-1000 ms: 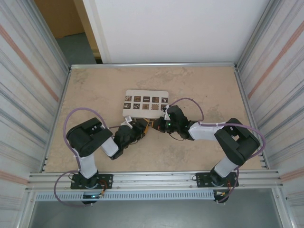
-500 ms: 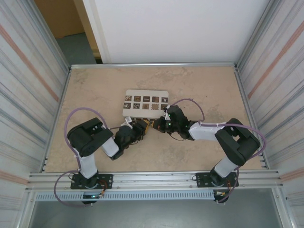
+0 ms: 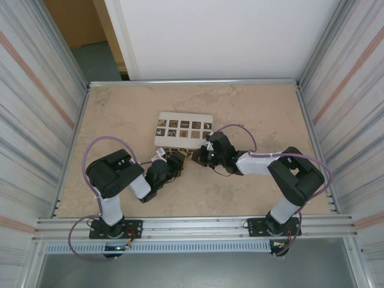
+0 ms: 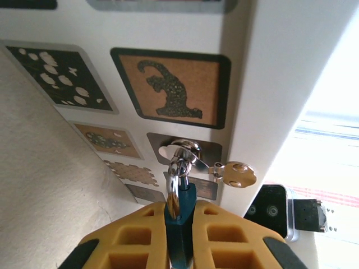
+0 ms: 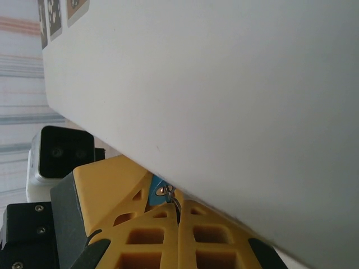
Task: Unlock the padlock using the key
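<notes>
Because the padlock (image 4: 182,224) must be steady for keying, your left gripper (image 4: 180,208) is clenched on its blue body against the pale box (image 4: 269,84). The box's metal hasp sits beside it, and your right gripper (image 5: 178,216) is pinched shut close by.

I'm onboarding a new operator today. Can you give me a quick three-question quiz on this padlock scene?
1. True or false: the left gripper is clamped on the blue padlock.
2. What colour is the plate of the hasp beside the shackle? A) black B) brass-gold C) red
3. Fill in: right behind the padlock stands a pale ____ with dark patterned squares.

Key:
1. True
2. B
3. box
</notes>
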